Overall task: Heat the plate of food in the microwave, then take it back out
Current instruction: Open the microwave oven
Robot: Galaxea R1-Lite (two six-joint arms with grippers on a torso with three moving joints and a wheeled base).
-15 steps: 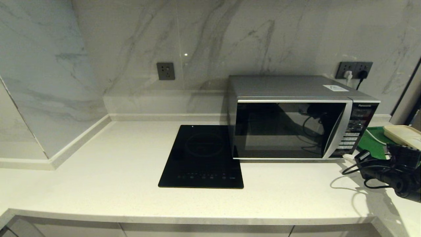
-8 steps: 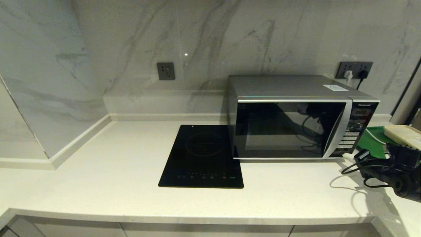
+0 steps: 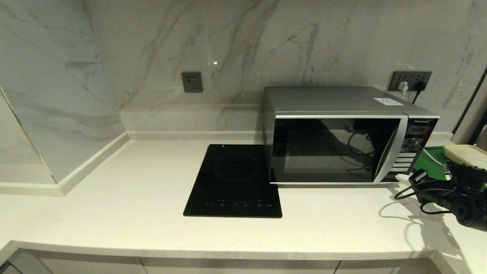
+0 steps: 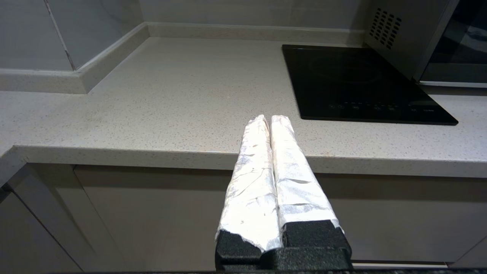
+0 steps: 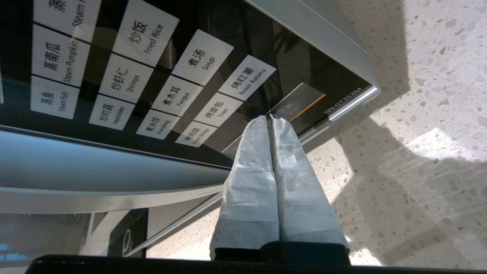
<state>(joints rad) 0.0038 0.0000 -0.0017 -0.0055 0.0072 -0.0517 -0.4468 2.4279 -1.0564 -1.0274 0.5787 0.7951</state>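
Dark glass fronts the closed door of the microwave (image 3: 342, 137), and through it we make out only reflections of cables and our own arm, so the plate of food cannot be seen and we cannot tell whether it sits inside. Our right arm enters the head view at the far right edge, mostly cut off, a black wrist trailing looped cables low over the pale speckled countertop (image 3: 114, 198) just in front of the microwave's lower right corner. Our right gripper (image 5: 270, 118) has its two tape-wrapped fingers pressed together, holding nothing, with the tips at the bottom corner of the black button panel (image 3: 412, 146), by a small grey key beneath white keys labelled Roast Batata, Toast and Roast Wings; whether the tips touch the panel we cannot tell. Behind the right arm a green rectangular tray (image 3: 432, 161) and a cream box (image 3: 466, 155) are partly hidden. Our left gripper (image 4: 266, 118) does not appear in the head view; its own camera shows it hanging in front of the counter's edge, its crinkled foil-like fingers closed against each other and empty. A flat glossy black induction cooktop (image 3: 234, 180) lies just left of the silver, boxy microwave, on the countertop beneath veined marble walls.
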